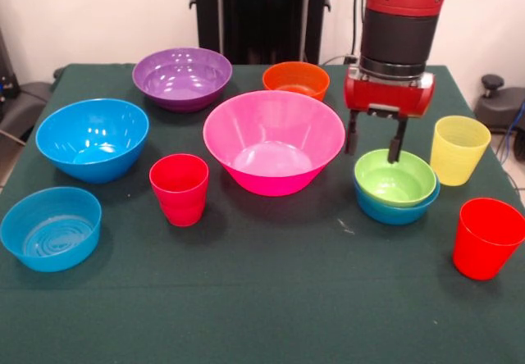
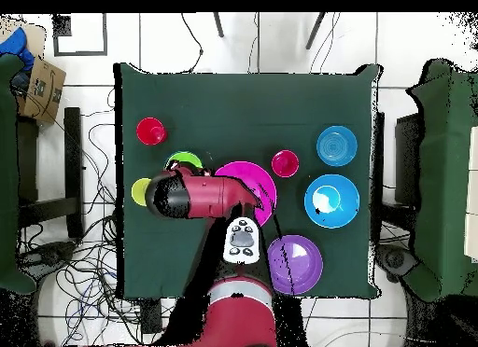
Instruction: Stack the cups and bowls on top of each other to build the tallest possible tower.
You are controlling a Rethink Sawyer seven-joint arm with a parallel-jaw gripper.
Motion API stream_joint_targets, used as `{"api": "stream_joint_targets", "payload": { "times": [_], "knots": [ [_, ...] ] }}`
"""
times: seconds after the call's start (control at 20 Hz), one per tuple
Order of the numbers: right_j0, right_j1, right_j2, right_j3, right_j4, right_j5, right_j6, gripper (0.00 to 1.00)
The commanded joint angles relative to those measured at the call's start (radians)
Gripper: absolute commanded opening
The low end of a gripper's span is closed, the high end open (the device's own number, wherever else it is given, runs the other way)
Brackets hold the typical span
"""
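My gripper point(image 1: 376, 147) is open and empty, its two fingers hanging over the far rim of the lime green bowl point(image 1: 394, 177). That bowl sits nested in a small blue bowl point(image 1: 398, 210) at the right. The big pink bowl point(image 1: 273, 138) stands at the centre, with the orange bowl point(image 1: 295, 79) behind it. A yellow cup point(image 1: 459, 148) and a red cup point(image 1: 486, 237) stand right of the gripper, and another red cup point(image 1: 179, 188) stands left of the pink bowl. In the overhead view the arm point(image 2: 191, 196) hides the gripper, and only part of the lime bowl point(image 2: 187, 160) shows.
A purple bowl point(image 1: 182, 75) stands at the back left, a big blue bowl point(image 1: 92, 137) at the left and a shallower blue bowl point(image 1: 51, 226) at the front left. The dark green tablecloth point(image 1: 271, 298) covers the table.
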Motion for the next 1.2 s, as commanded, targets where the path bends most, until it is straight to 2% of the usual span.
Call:
{"api": "stream_joint_targets", "payload": {
  "times": [0.05,0.35,0.6,0.95,1.2],
  "knots": [
    [-0.011,0.107,0.001,-0.087,-0.048,0.011,0.052,1.00],
    [0.028,0.200,-0.068,-0.143,-0.051,-0.058,0.078,1.00],
    [0.059,0.230,-0.089,-0.155,-0.033,-0.082,0.100,1.00],
    [0.054,0.198,-0.047,-0.113,-0.027,-0.068,0.090,1.00],
    [0.021,0.150,-0.011,-0.077,-0.044,-0.044,0.059,1.00]
  ]
}}
